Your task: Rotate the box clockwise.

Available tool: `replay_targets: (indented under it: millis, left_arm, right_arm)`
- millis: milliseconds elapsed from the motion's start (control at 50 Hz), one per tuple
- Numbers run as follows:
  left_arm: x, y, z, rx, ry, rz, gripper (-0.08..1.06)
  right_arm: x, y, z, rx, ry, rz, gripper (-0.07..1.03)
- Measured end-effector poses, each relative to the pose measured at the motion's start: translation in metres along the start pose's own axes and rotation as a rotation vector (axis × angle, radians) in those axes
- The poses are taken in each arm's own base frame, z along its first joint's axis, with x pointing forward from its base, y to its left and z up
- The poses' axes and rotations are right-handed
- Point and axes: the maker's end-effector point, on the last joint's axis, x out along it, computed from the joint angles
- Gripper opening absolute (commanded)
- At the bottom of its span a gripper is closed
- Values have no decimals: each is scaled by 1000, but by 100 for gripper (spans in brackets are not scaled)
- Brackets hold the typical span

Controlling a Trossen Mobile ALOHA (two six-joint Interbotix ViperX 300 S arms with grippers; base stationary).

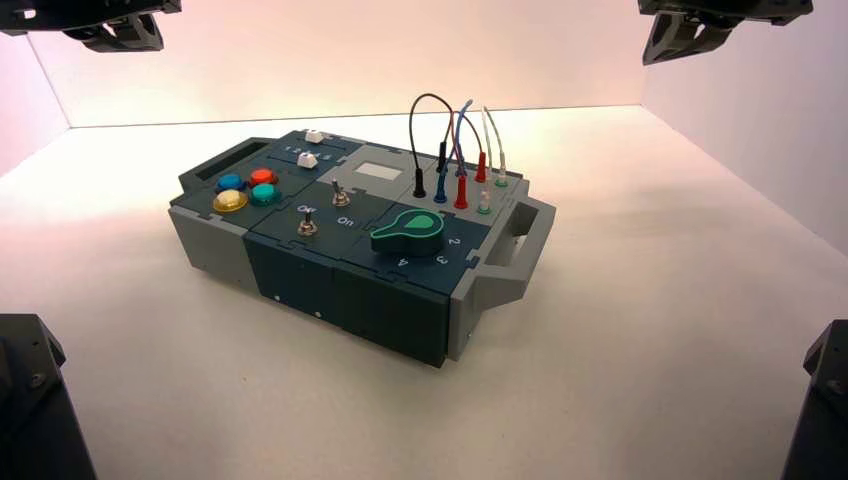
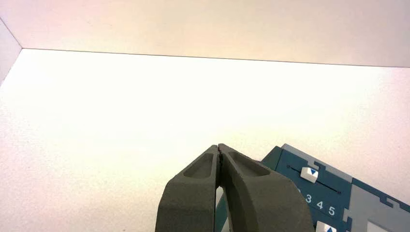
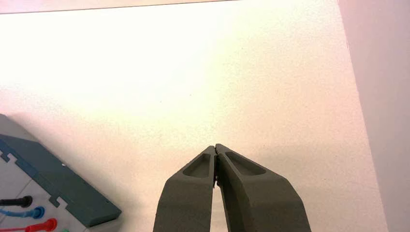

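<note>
The box (image 1: 330, 275), dark teal and grey, lies turned at an angle in the middle of the white table. It has grey handles at both ends, one on the right (image 1: 520, 240). On top are coloured buttons (image 1: 246, 190), two toggle switches (image 1: 322, 210), a green knob (image 1: 408, 230) and looped wires (image 1: 455, 140). My left gripper (image 2: 220, 147) is shut and empty, held above the table beside the box's slider corner (image 2: 333, 193). My right gripper (image 3: 215, 147) is shut and empty, apart from the box's wire corner (image 3: 48, 193).
White walls close the table at the back and sides. Dark arm parts show at the lower left (image 1: 30, 400) and lower right (image 1: 820, 400) corners of the high view. Bare table surrounds the box.
</note>
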Motion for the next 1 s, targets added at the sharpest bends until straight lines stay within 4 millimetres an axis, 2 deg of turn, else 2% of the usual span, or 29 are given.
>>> replay_targets:
  millis: [400,620,1000]
  left_arm:
    - [0,0,-1,-1,4,1,-3]
    - [2,-4,-4,0,98,-14,-3]
    - [0,-14,-24,16,231,-42,-3]
  right_arm:
    - [0,1,0,-1,0,2,-2]
    - [0,0,0,3,0,1,-2]
    - [2,5,-8,12,44,25,-2]
